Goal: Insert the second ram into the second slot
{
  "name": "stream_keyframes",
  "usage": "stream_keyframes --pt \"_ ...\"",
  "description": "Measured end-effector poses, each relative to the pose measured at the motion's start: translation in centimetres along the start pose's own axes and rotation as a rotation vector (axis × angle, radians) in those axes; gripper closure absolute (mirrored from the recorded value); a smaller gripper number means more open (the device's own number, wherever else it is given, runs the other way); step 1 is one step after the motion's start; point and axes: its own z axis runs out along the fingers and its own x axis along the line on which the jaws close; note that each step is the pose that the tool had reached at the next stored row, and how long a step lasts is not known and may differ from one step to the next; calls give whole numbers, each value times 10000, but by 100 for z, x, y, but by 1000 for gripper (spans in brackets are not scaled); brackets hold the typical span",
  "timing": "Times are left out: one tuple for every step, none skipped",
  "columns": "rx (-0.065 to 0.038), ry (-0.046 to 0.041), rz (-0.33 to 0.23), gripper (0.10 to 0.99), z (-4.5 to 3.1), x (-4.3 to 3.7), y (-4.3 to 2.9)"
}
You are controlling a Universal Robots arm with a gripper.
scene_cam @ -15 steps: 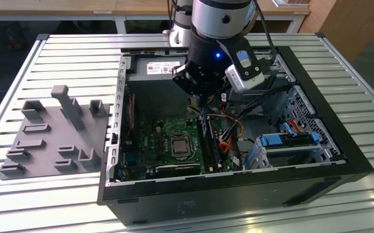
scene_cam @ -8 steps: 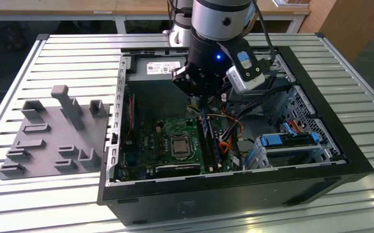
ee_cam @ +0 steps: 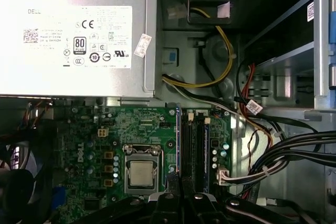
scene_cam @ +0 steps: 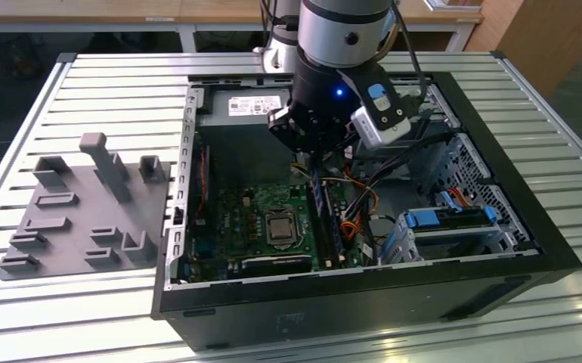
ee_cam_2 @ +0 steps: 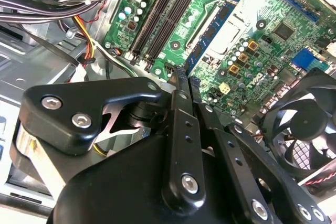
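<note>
Looking edge-on, the first wrist view hides any label or chips: the second ram (ee_cam: 178,140) reads as a thin blue strip standing along the motherboard (ee_cam: 105,124) just beside the processor socket (ee_cam: 143,172); whether it is seated, I cannot tell. The gripper (ee_cam_2: 185,77) is pinched narrowly on it. The open computer case (scene_cam: 372,302) rests on a slatted metal table (scene_cam: 100,76).
</note>
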Motion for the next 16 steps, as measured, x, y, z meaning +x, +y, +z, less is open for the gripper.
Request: stream_keyframes --pt "0 0 0 953 4 0 0" --pt "0 0 0 953 8 0 0" --pt "1 0 0 953 11 0 0" --pt "2 1 0 953 12 0 -1" --pt "1 1 0 953 15 0 -1" --pt "0 0 0 953 18 0 -1" --pt "-1 0 0 953 22 0 -1" --pt "-1 0 0 953 24 0 -1" --pt "-1 0 0 953 27 0 -1" --pt "1 0 0 953 28 0 -1" --pt "0 0 0 953 31 0 -1" --pt "-1 0 0 953 33 0 -1" --pt "0 0 0 953 35 0 -1" --pt "-1 0 0 953 38 0 -1" --pt "-2 0 0 953 41 0 -1" --pt "0 0 0 953 43 -1 -1"
